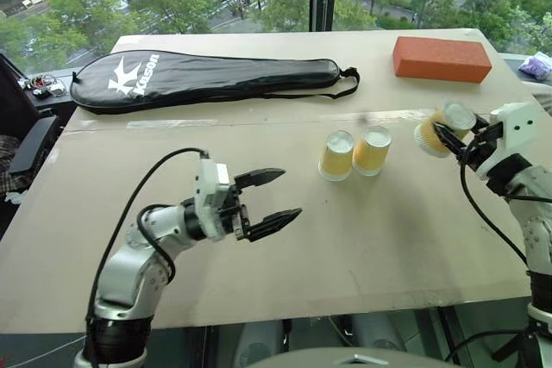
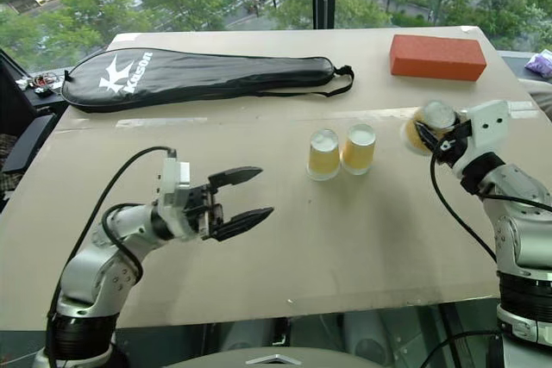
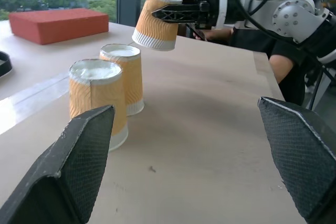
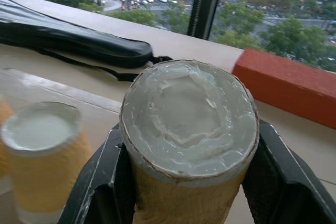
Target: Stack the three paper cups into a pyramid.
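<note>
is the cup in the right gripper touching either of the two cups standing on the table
Apart. The left wrist view shows the held cup, clamped in the right gripper, lifted clear of the two upside-down cups.

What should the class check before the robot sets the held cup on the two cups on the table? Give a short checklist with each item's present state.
1. Right end effector shut on the third cup: ok.
2. Held cup clear of the table: ok.
3. Two base cups upside down, side by side: ok.
4. Base cups touching: cannot tell.
5. Left end effector open, clear of the base cups: ok.
6. Held cup upright over the pair: not ok, tilted and off to the side.
</note>
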{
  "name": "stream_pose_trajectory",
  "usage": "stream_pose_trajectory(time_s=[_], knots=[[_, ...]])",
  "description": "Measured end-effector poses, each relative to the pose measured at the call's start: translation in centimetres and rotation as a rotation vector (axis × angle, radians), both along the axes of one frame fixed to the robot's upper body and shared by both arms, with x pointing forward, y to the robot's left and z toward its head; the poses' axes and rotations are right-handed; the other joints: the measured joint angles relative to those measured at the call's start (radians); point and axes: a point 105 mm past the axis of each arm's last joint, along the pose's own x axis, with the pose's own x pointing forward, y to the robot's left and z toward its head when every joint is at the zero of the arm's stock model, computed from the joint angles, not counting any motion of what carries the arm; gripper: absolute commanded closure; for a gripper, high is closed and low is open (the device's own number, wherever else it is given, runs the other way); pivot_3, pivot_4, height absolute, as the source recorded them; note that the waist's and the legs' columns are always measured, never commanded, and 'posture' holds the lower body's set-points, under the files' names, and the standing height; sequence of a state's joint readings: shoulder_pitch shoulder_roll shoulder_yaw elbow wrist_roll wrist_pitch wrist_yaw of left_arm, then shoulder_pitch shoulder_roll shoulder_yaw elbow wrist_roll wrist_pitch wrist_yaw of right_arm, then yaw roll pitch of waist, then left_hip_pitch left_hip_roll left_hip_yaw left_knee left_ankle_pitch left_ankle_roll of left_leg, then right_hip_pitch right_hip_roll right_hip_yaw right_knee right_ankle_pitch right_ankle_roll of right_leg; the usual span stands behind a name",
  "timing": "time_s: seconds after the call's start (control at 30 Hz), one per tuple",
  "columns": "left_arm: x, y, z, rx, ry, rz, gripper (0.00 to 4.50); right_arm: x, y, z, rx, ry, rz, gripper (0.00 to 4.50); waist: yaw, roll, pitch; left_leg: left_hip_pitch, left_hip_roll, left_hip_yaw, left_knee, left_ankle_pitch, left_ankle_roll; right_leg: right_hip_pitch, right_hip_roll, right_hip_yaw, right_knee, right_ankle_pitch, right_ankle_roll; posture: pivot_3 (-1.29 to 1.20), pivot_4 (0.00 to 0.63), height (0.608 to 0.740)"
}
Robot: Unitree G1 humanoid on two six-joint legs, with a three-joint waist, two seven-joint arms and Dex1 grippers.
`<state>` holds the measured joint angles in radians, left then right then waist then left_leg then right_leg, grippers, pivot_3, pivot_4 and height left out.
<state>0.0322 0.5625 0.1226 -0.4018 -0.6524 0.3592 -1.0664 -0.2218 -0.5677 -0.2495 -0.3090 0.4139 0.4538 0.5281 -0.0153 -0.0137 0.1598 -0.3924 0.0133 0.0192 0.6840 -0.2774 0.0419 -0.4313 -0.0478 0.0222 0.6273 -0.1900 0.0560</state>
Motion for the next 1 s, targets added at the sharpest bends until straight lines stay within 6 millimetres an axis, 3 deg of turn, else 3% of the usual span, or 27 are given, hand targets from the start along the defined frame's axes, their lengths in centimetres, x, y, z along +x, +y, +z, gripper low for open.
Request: stream_pose_trajectory(time_s=[0.13,0.27,0.73,1.0], knots=[[-0.9,1.3,-0.9,0.027,0.054,0.015,0.00,-0.4,2.8,0.1,0.005,0.019,0.106,2.59,0.004,0.000,0.000,-0.001,0.001,0.001,0.000,0.000,0.000,0.000,-0.001,0.000,-0.001,-0.001,-0.002,0.00,0.150,0.740],[-0.9,1.6,-0.9,0.029,0.048,0.030,0.00,-0.4,4.2,0.8,0.002,0.006,0.158,2.59,0.006,0.000,0.000,-0.001,0.001,0.000,0.000,0.000,0.000,0.000,-0.001,0.000,-0.001,-0.001,-0.002,0.00,0.150,0.740],[-0.8,1.8,-1.3,0.019,0.062,0.070,0.00,-0.3,3.7,2.8,-0.085,-0.007,0.185,2.59,0.004,0.000,0.000,-0.002,0.001,0.000,0.000,0.000,0.000,-0.001,-0.001,0.000,-0.001,-0.001,-0.002,0.00,0.150,0.740],[-0.7,1.6,-1.2,0.018,0.059,0.071,0.00,-1.3,6.9,5.3,-0.052,-0.024,0.352,2.59,0.002,0.000,0.000,-0.002,0.002,0.000,0.000,0.000,0.000,-0.001,-0.001,0.000,-0.001,-0.001,-0.002,0.00,0.150,0.740]])
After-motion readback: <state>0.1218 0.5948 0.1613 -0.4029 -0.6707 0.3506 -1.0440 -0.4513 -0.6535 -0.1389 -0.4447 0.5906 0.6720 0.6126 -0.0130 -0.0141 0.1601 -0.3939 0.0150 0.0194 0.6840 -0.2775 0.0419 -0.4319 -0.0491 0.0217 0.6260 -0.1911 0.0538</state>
